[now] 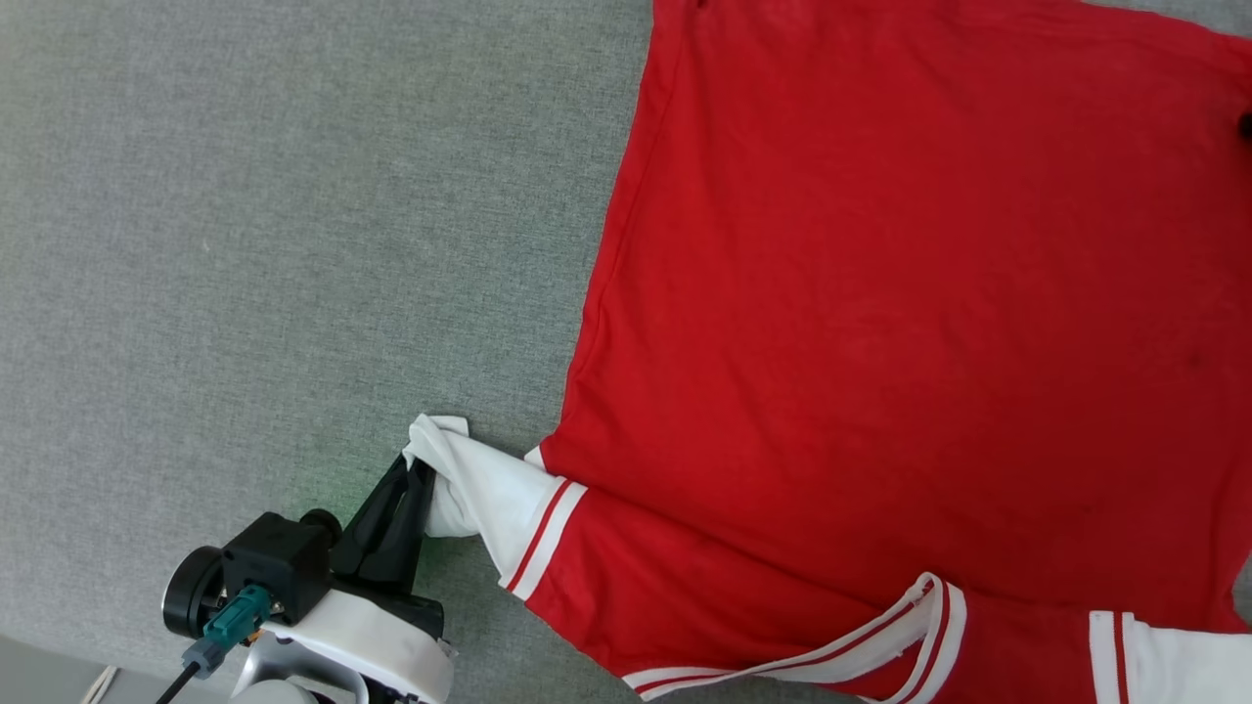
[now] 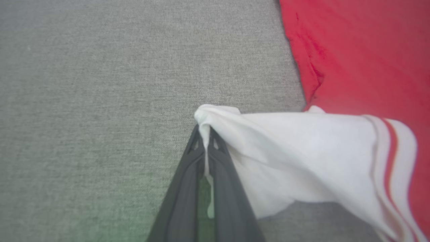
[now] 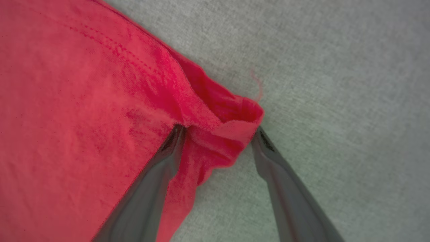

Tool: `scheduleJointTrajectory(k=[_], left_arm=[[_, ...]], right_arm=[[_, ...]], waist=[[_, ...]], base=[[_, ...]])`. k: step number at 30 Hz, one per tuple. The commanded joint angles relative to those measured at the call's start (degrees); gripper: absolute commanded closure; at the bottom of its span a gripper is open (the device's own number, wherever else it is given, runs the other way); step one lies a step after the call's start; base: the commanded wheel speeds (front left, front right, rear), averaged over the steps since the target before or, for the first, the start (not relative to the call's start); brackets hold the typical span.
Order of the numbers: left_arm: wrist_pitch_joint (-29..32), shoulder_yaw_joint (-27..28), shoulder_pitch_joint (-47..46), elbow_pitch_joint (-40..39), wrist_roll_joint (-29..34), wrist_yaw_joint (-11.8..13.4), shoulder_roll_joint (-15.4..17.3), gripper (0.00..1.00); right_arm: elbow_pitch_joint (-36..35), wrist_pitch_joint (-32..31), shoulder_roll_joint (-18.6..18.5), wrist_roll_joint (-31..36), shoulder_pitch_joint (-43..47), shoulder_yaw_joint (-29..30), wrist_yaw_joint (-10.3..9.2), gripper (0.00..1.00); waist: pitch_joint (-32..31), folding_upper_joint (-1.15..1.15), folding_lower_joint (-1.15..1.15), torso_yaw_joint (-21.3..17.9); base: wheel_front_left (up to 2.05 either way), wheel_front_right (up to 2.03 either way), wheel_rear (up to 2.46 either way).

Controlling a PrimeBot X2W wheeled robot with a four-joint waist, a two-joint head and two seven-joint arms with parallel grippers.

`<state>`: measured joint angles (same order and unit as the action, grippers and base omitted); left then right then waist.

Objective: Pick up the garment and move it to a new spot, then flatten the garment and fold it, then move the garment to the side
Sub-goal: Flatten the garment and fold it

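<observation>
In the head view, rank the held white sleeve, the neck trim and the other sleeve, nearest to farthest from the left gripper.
1. The held sleeve, pinched in the left gripper.
2. The neck trim, bottom, right of centre.
3. The other sleeve, bottom right corner.

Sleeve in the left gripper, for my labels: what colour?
White sleeve, with a red stripe near the seam; the left wrist view shows it best.

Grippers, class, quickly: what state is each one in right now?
Left gripper: closed on the garment's white sleeve.
Right gripper: open, fingers astride a bunched red corner of it.
</observation>
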<state>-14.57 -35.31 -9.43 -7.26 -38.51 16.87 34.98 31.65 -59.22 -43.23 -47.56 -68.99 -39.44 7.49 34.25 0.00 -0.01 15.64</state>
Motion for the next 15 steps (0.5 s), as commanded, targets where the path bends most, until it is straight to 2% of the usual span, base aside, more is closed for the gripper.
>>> scheduleJointTrajectory(k=[1,2,3,4,11,15], left_arm=[[-0.1,-0.2,-0.6,0.6,0.2,-0.1,-0.4,1.0],[-0.1,-0.3,-0.7,0.8,0.3,-0.2,-0.5,1.0],[-0.1,-0.4,-0.8,1.0,0.3,-0.2,-0.5,1.0],[-0.1,-0.4,-0.8,1.2,0.3,-0.3,-0.6,1.0],[-0.3,0.0,1.4,2.6,-0.5,-0.1,-0.2,1.0],[-0.3,0.4,3.6,2.6,-1.0,0.5,0.4,1.0]], right_arm=[[2.1,0.1,2.1,-0.7,6.4,-2.5,0.01,0.0],[2.2,0.5,2.3,-0.7,7.0,-2.8,0.01,0.0],[2.0,1.3,2.2,-1.0,7.2,-2.8,0.0,0.6],[1.8,2.0,2.2,-1.4,7.0,-2.7,0.01,1.0],[-1.5,9.9,1.3,-1.7,2.7,-2.0,0.0,1.0],[-5.5,13.9,-1.0,-3.1,3.7,-4.4,-0.01,1.0]], waist=[[0.3,0.0,0.01,0.3],[0.1,0.0,0.01,0.3],[-0.1,0.0,0.01,0.2],[-0.6,0.0,0.01,0.0],[-6.7,0.0,0.01,-2.8],[-11.3,0.0,0.01,-5.3]], base=[[0.0,0.0,0.0],[0.0,0.0,0.0],[0.0,0.0,0.0],[0.0,0.0,0.0],[0.0,0.0,0.0],[0.0,0.0,0.0]])
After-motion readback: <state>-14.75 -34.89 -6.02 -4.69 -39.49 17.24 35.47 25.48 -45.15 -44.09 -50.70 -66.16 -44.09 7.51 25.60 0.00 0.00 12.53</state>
